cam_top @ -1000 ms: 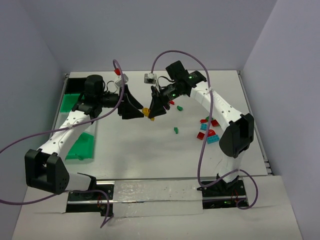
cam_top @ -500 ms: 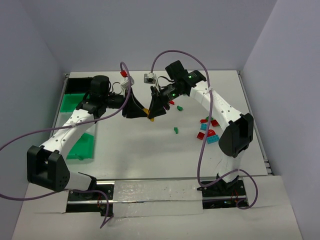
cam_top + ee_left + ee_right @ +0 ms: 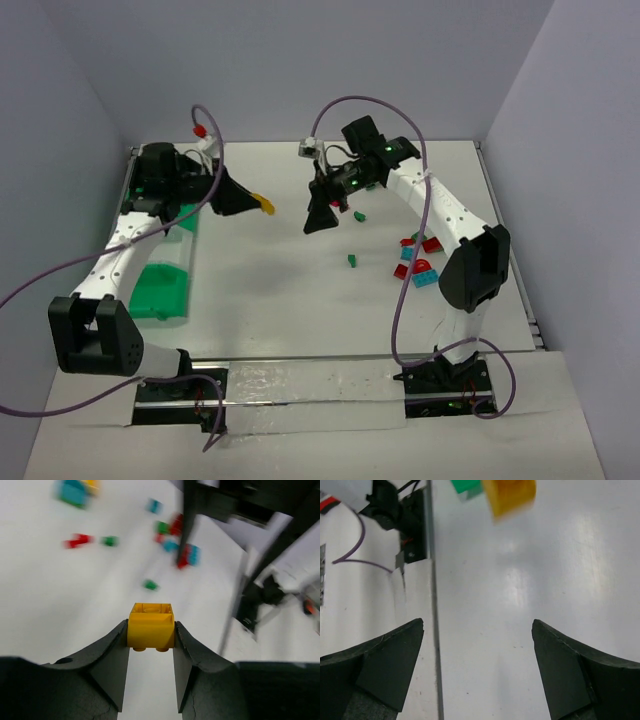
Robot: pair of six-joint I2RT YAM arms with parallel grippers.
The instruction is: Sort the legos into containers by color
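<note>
My left gripper (image 3: 256,203) hangs above the table's left half, shut on a yellow lego (image 3: 266,206). In the left wrist view the yellow lego (image 3: 150,625) sits squarely between the two black fingers (image 3: 107,655), studs away from the camera. My right gripper (image 3: 318,222) stands open over the table's middle. In its wrist view the right gripper (image 3: 477,630) has only bare table in the gap, and the yellow lego (image 3: 510,496) shows blurred at the top edge. Loose legos lie to the right: green ones (image 3: 353,260), and a red and teal group (image 3: 418,262). Green containers (image 3: 163,288) sit at the left edge.
The left arm covers part of the row of containers along the left wall. A small green lego (image 3: 358,214) lies just under the right arm. Cables loop above both arms. The white table ends in a rail (image 3: 484,200) on the right.
The right gripper has opened and let go of the yellow lego. The left gripper shut on it and has swung left with it, away from the right gripper.
</note>
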